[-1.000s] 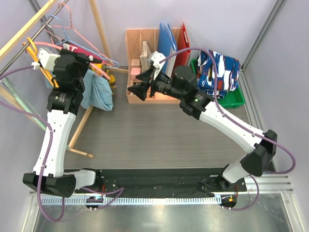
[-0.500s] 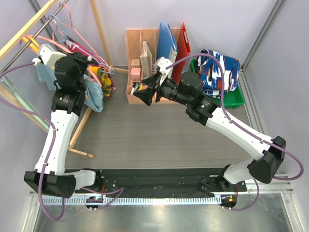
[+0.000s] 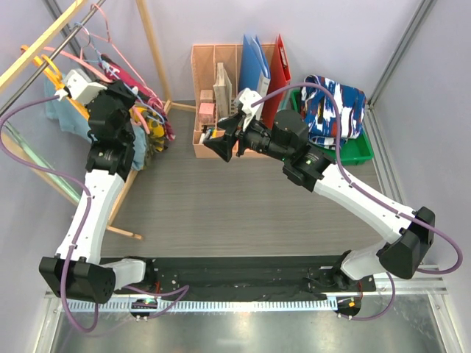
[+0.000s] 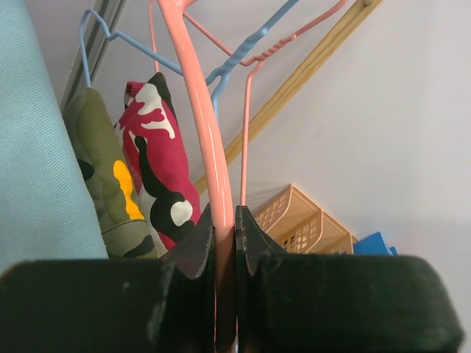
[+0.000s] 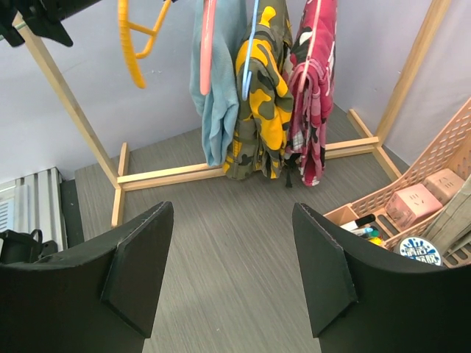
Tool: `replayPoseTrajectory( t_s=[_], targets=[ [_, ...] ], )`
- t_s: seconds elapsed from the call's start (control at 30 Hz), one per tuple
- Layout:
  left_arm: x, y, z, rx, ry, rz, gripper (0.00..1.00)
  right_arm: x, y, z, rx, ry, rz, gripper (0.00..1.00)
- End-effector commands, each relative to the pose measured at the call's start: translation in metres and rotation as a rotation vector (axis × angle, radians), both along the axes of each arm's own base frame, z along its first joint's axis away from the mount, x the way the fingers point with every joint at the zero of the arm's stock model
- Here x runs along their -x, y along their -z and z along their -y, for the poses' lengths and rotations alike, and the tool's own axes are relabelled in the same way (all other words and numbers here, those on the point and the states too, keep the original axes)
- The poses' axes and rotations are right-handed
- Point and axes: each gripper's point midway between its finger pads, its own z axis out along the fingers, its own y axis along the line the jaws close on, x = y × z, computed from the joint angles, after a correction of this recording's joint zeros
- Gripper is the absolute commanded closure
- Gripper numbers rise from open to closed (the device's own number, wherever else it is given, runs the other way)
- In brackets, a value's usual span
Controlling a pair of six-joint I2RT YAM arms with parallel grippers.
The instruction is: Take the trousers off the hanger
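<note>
Since a second ago, the left arm has turned its gripper a little at the wooden rack (image 3: 151, 44), and the hanging garments have shifted with it. The right arm has repositioned slightly.

Left gripper (image 4: 224, 224): clenched on the pink hanger (image 4: 197, 110), jaws pressed against the wire from both sides. The light blue trousers (image 5: 217, 95) hang on this hanger, at the left of the row. Just beside them hang the yellow-olive camouflage trousers (image 5: 259, 88), then the pink camouflage trousers (image 5: 313, 81).

Right gripper (image 5: 232, 220): released, jaws wide apart, held above the bench (image 3: 221, 198), facing the rack and well apart from the garments.

At far right, the navy-white-red print trousers (image 3: 335, 107) lie in a green bin (image 3: 360, 151).
</note>
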Motion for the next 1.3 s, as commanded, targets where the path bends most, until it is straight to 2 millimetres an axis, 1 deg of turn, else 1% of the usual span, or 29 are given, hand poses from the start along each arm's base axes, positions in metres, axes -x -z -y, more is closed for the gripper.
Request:
replayPoseTrajectory(
  t_s=[0.0,0.1,0.13,0.2,0.33,0.47,0.57,0.6,0.63,0.7,0.77,0.8,0.83,0.9,0.93,1.0,1.03,1.1,1.13,1.17,1.27],
  targets=[
    [0.035,-0.082,-0.002,-0.096,-0.001,0.308,1.00,-0.004,-0.015,0.005,-0.014,0.033,0.056,0.28],
    [0.042,-0.086,-0.006,-0.105,-0.024,0.372,1.00,-0.007,-0.009,0.004,-0.002,0.039,0.049,0.28],
    [0.042,-0.087,-0.006,-0.112,-0.027,0.375,1.00,-0.008,-0.008,0.003,-0.001,0.039,0.046,0.27],
    [0.045,-0.094,-0.007,-0.122,-0.036,0.406,1.00,-0.008,-0.007,0.003,0.004,0.039,0.044,0.27],
    [0.046,-0.108,-0.002,-0.142,-0.016,0.445,1.00,-0.008,-0.008,0.004,0.007,0.042,0.047,0.27],
    [0.048,-0.115,0.004,-0.166,0.012,0.486,1.00,-0.007,-0.009,0.004,0.006,0.041,0.049,0.27],
    [0.051,-0.113,0.001,-0.143,0.001,0.486,1.00,-0.009,-0.008,0.004,0.009,0.044,0.047,0.27],
    [0.058,-0.116,0.000,-0.139,-0.001,0.504,1.00,-0.009,-0.008,0.004,0.010,0.042,0.046,0.27],
    [0.059,-0.114,0.001,-0.133,0.006,0.506,1.00,-0.009,-0.006,0.003,0.011,0.042,0.041,0.27],
    [0.063,-0.116,0.002,-0.131,0.017,0.514,1.00,-0.009,-0.006,0.002,0.012,0.035,0.037,0.27],
    [0.063,-0.113,0.002,-0.114,0.024,0.499,1.00,-0.008,-0.005,0.001,0.012,0.031,0.032,0.27],
    [0.069,-0.116,0.002,-0.107,0.030,0.505,1.00,-0.007,-0.005,0.001,0.012,0.031,0.032,0.27],
    [0.068,-0.111,0.003,-0.097,0.039,0.484,1.00,-0.006,-0.006,0.002,0.011,0.029,0.033,0.27],
    [0.076,-0.113,0.005,-0.071,0.062,0.499,1.00,-0.006,-0.007,0.004,0.008,0.031,0.033,0.27],
    [0.076,-0.109,0.006,-0.063,0.067,0.487,1.00,-0.004,-0.008,0.004,0.006,0.031,0.034,0.27],
    [0.078,-0.110,0.010,-0.038,0.100,0.486,1.00,-0.004,-0.005,0.005,0.008,0.033,0.020,0.27],
    [0.081,-0.109,0.011,-0.029,0.112,0.471,1.00,-0.003,-0.008,0.007,0.001,0.036,0.020,0.27],
    [0.086,-0.109,0.014,0.000,0.138,0.475,1.00,-0.002,-0.007,0.010,-0.003,0.045,0.013,0.27],
    [0.084,-0.104,0.018,0.010,0.159,0.450,1.00,0.001,-0.010,0.012,-0.019,0.048,-0.002,0.27],
    [0.090,-0.107,0.019,0.019,0.173,0.459,1.00,0.000,-0.008,0.015,-0.020,0.060,-0.013,0.27],
    [0.093,-0.104,0.027,0.063,0.225,0.417,1.00,0.004,-0.005,0.022,-0.018,0.082,-0.054,0.26]
  ],
)
